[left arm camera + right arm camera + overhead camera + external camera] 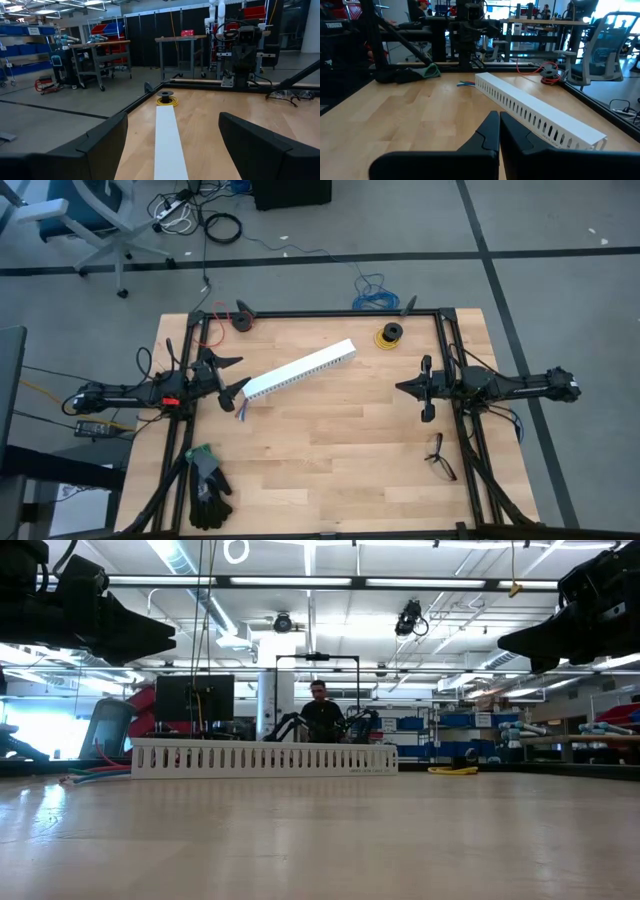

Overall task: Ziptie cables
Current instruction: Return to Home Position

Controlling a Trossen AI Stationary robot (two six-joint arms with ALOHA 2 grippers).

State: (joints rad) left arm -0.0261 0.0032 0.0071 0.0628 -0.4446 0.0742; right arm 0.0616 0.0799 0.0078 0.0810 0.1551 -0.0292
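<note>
The cables (240,411) show only as short coloured ends sticking out of the left end of a long white slotted channel (300,370); they lie on the table and also show in the low view (85,776) and the right wrist view (466,83). The ziptie is out of view. My left gripper (243,372) hangs open above the table's left side, with the channel's left end below and just ahead of its fingers (107,142). At the table's right side my right gripper (400,387) hangs shut and holds nothing, its tips (499,125) pointing toward the channel.
A yellow wire spool (390,335) stands near the far edge. Black gloves (205,485) lie at the near left corner, and safety glasses (440,458) at the near right. A black frame (330,313) runs round the table. A person stands in the room beyond (320,710).
</note>
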